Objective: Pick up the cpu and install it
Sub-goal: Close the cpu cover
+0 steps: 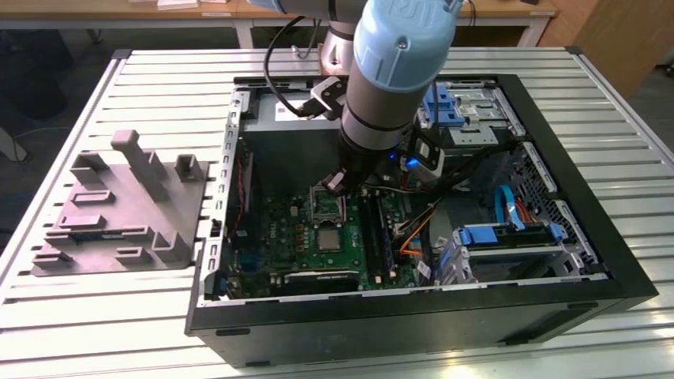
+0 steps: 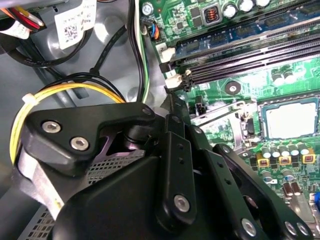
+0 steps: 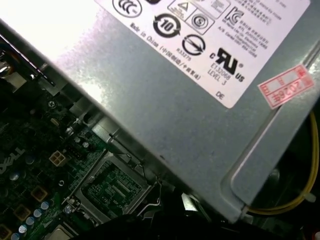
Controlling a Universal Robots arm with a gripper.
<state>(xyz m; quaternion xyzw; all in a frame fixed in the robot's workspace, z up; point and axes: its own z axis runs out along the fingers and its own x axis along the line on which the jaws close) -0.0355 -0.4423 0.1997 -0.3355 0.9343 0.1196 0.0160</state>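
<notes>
**Tool (image 1: 337,185) low over socket, cpu seated**

Exterior view: one grey-and-blue robot arm (image 1: 384,71) reaches into one open black computer case (image 1: 421,324) on the slatted metal counter (image 1: 116,324). One small square silvery-grey cpu (image 1: 330,239) lies flat in the board socket, just beside the upturned silver rectangular socket frame (image 1: 328,207). Tool hangs above that frame, apart from the cpu. The tool is clenched shut on nothing. One grey plastic fixture (image 1: 116,209) sits well apart, on the exterior view's left.

Second wrist view: black tool linkage in front; cpu (image 2: 290,117) sits square in the socket, nothing gripping it.

First wrist view: one socket frame (image 3: 115,185) stands open beside one grey metal labelled box (image 3: 190,100).

Judgement: seating looks done, frame not yet closed. Any further move calls for clearance from the frame and the yellow wires (image 2: 65,92).
</notes>
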